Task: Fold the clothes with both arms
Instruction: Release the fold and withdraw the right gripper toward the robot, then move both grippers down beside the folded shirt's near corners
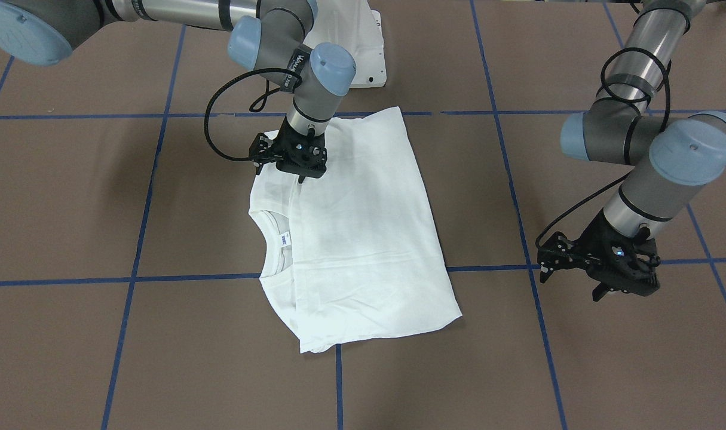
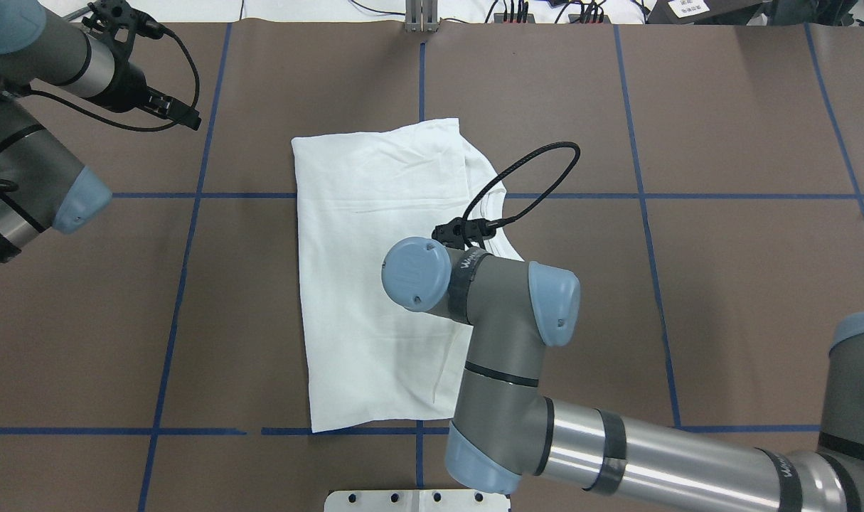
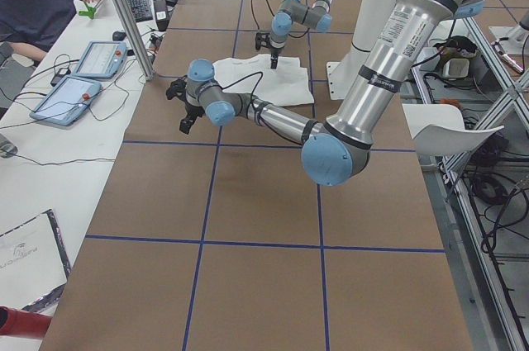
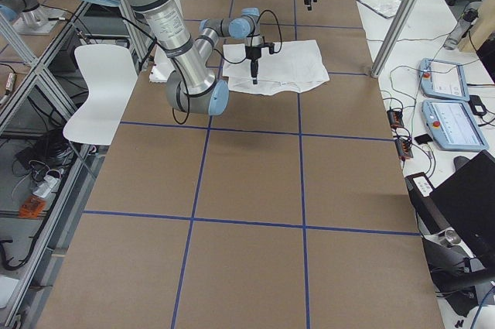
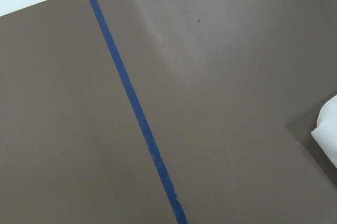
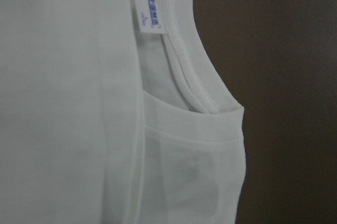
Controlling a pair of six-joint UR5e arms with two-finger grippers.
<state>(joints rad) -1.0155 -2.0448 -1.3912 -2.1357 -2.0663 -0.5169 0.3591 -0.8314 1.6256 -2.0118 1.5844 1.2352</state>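
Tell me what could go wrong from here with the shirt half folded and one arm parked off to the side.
1. The right gripper sits right at the T-shirt, near the collar; lifting could drag the folded layer and undo the fold.
2. The left gripper hangs beside the shirt, over bare table, so a one-armed pull might skew the cloth.
3. The right arm's cable loops above the fabric and could snag.

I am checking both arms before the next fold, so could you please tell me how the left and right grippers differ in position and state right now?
The right gripper is down at the white T-shirt, near its collar; the left gripper is off to the side over bare brown table, clear of the cloth. The right wrist view is filled with shirt fabric and the neck label; the left wrist view shows mostly table and blue tape. Both are black two-finger grippers, and both are wide open.
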